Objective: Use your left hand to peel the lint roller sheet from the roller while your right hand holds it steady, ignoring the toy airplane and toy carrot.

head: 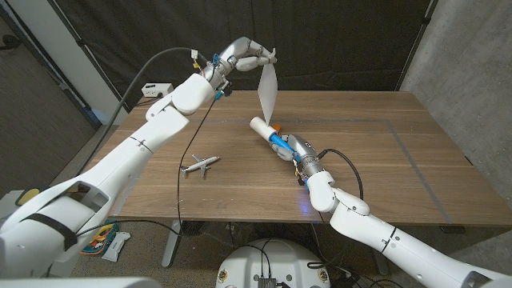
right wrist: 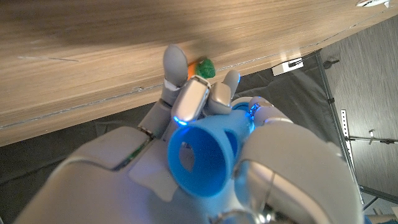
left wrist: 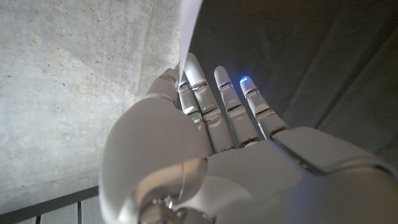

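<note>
My right hand (head: 294, 150) grips the blue handle (right wrist: 202, 158) of the lint roller, whose white roll (head: 262, 128) lies near the table's middle. A white sheet (head: 268, 90) stretches up from the roll to my left hand (head: 244, 56), raised high above the table's far side. That hand pinches the sheet's top end; in the left wrist view the sheet (left wrist: 189, 31) passes between the thumb and fingers (left wrist: 199, 93). The sheet's lower end still meets the roll.
A small toy airplane (head: 200, 165) lies on the table's left half. The toy carrot (head: 276, 127) sits just behind the roll, its orange and green tip (right wrist: 202, 67) beyond my right fingers. A white box (head: 157, 90) stands at the far left corner.
</note>
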Motion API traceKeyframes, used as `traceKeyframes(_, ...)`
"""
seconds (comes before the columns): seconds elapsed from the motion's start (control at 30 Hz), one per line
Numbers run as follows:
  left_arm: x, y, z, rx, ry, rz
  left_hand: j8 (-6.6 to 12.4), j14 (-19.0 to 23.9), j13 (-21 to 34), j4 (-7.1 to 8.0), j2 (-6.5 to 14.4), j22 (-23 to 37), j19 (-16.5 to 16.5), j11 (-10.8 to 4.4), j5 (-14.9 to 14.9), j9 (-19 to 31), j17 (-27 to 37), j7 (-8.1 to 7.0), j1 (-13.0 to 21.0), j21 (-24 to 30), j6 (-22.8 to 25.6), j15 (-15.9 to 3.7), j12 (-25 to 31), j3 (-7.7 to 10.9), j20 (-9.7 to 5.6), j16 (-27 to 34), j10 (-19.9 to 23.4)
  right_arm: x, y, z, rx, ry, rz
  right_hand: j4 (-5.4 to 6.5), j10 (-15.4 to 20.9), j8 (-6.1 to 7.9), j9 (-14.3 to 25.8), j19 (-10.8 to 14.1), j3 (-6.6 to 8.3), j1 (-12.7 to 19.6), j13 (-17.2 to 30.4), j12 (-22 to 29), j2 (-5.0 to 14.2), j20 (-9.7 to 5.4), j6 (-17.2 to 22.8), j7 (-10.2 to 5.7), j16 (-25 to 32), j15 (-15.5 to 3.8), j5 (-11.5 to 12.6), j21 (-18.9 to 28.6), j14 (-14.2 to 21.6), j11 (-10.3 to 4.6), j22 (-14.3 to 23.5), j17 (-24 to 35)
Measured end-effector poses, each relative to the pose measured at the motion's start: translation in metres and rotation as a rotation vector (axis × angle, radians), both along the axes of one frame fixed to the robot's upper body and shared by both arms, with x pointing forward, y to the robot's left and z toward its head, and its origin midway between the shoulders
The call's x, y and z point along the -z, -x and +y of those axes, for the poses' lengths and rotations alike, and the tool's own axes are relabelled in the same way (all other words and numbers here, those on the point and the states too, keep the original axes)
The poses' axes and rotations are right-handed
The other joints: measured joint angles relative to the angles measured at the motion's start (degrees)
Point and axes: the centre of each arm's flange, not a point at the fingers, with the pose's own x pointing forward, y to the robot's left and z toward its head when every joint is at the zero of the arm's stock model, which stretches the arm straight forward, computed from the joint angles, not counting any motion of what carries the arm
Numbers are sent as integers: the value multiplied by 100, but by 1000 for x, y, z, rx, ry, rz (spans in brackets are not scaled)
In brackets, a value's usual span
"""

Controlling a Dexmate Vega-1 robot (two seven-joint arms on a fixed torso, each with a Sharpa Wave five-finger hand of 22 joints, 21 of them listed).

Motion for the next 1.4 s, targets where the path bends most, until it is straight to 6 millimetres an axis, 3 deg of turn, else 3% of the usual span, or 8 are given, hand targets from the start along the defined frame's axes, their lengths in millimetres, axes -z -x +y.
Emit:
traceKeyframes(0.63, -3, -6, 6, 43, 57, 3, 0, 0, 77, 18, 46, -27, -56, -3, 44, 71, 27, 31, 59, 0, -51, 0, 39, -75, 26, -65, 1, -4, -7, 5, -2, 3, 1, -23, 0, 67, -26, 0, 23, -8, 0, 0, -3, 0, -19, 19, 0, -12, 0, 0, 33, 0, 0, 0)
traceKeyframes(0.97, -2, -11, 15, 47, 79, 5, 3, 1, 186, 209, 248, -56, -128, -20, 1, 165, 26, -41, -7, 0, -289, 1, 62, -187, 97, -151, -18, -8, -10, 11, -4, 3, 4, -23, 0, 67, -26, 0, 23, -7, 0, 0, -2, 0, -19, 20, 0, -3, 0, -1, 42, 0, -21, 0)
traceKeyframes(1.4, 2, -13, 27, 33, 130, -5, 3, 1, 169, 240, 299, -80, -163, -11, -44, 165, 26, -31, -58, 46, -318, 0, 62, -218, 124, -195, -72, -13, -8, 16, 64, -35, -21, -39, 0, 67, -53, 0, 40, -7, 0, 1, -2, 0, -20, 20, 0, -1, 0, -1, 41, 1, -78, 0)
